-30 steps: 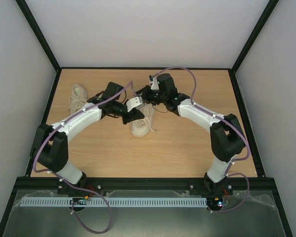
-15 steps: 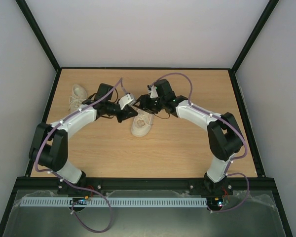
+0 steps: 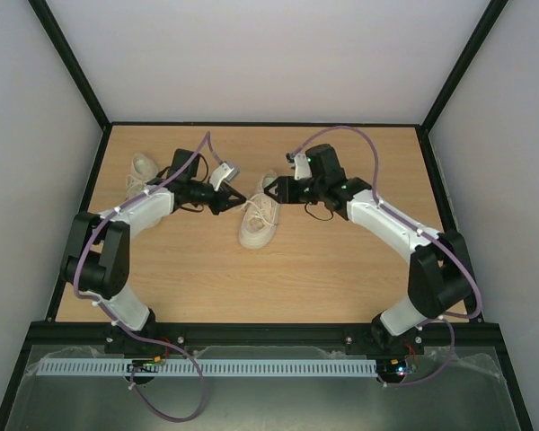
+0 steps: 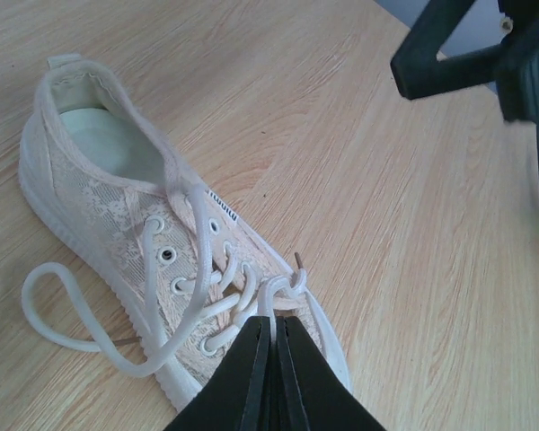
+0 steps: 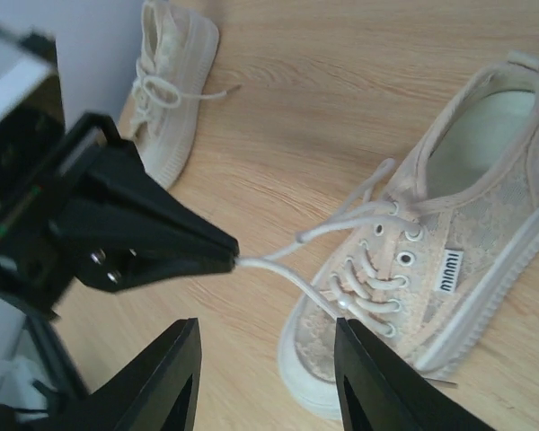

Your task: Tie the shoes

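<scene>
A cream-white sneaker (image 3: 257,223) lies mid-table, with its toe toward the arms. My left gripper (image 3: 237,198) is shut on a strand of its white lace (image 5: 292,276) and holds it taut off the shoe's left side. In the left wrist view the closed tips (image 4: 271,325) pinch the lace (image 4: 271,294) above the shoe (image 4: 117,206). My right gripper (image 3: 270,189) is open and empty near the shoe's toe end. Its fingers (image 5: 173,377) straddle the edge of the shoe (image 5: 458,260). The second sneaker (image 3: 143,177) lies at the far left and also shows in the right wrist view (image 5: 172,81).
A loose lace loop (image 4: 49,310) lies on the wood beside the near shoe. The wooden table (image 3: 341,269) is walled by a black frame and grey panels. The left gripper's black body (image 5: 117,224) fills the left of the right wrist view.
Both grippers were bunched over the shoe. The left has drawn back to the left with the lace. The right has moved right and stands open.
</scene>
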